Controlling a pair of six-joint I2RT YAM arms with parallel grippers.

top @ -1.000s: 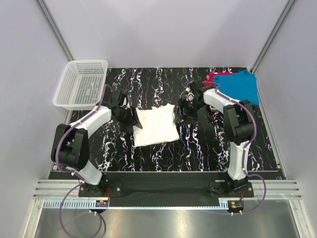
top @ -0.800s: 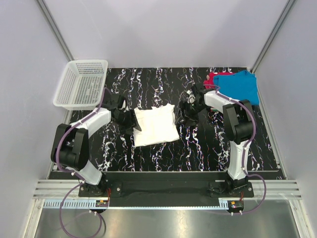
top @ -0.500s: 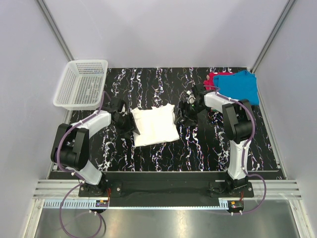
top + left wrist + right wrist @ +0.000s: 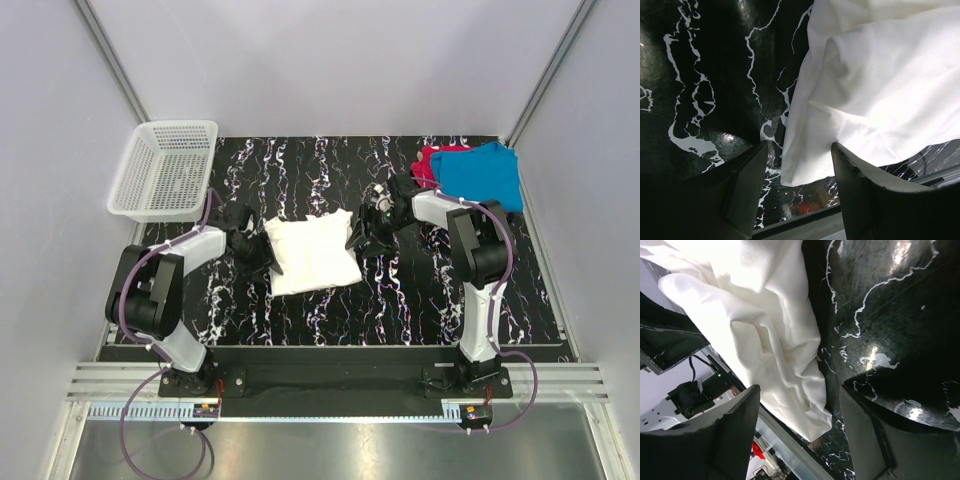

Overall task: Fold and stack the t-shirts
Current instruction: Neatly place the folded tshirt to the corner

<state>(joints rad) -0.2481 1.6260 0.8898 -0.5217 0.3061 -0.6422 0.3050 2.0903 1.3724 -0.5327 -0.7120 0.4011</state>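
**Both grippers open at opposite edges of the folded white tee**

The white t-shirt (image 4: 313, 255) lies folded flat on the black marbled table (image 4: 410, 295), directly between the 2 grippers. It forms a nearly square packet, so no clear long axis shows. The packet is turned slightly, with its far edge rising toward the right gripper's side.

The left gripper (image 4: 262, 252) sits low at the shirt's left edge. In the left wrist view its 2 fingers (image 4: 742, 192) stand apart, and the shirt's near-left corner lies in the gap between them. The cloth there is loose, not pinched.

The right gripper (image 4: 360, 232) is at the shirt's right edge. In the right wrist view its fingers (image 4: 730, 437) are also spread, and a rumpled fold of white cloth lies between them, not clamped.

Beyond and to the right of the right gripper lies a blue t-shirt (image 4: 485, 175). It is spread flat, with its longer side running from far left to near right. It partly covers a red t-shirt (image 4: 428, 156), which shows on the side nearer the gripper.

A white mesh basket (image 4: 165, 170) stands beyond and to the left of the left gripper, well apart from it.
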